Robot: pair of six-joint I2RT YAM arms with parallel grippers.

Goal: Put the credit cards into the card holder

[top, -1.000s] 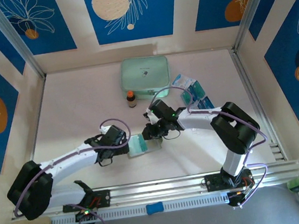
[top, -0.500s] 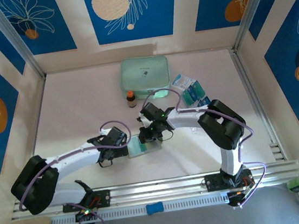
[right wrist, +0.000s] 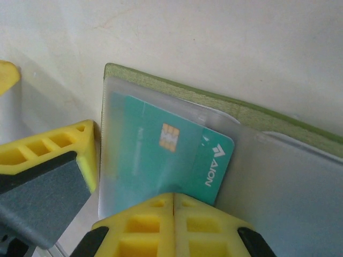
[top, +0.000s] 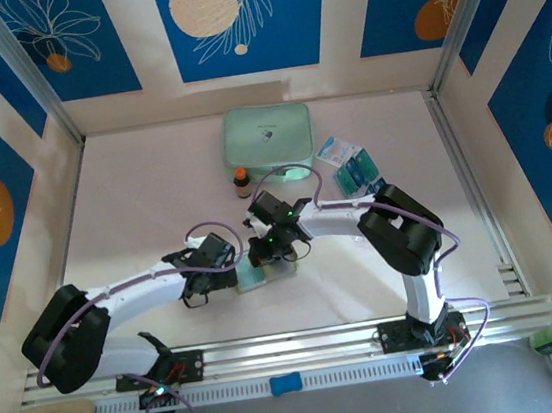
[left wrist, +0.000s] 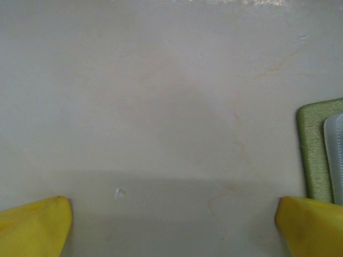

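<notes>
Teal credit card [right wrist: 161, 155] sat part-way inside the clear pocket [right wrist: 278, 176] of the olive card holder [right wrist: 252, 115], mid table [top: 152, 181]. Right gripper [right wrist: 174, 199] had shifted left over it since a second ago, jaws now together at the card's edge. Left gripper [left wrist: 171, 227] stayed wide open beside the holder.

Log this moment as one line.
left gripper: open, beside card holder | right gripper: shut, tips on teal card | teal card: in clear pocket
</notes>
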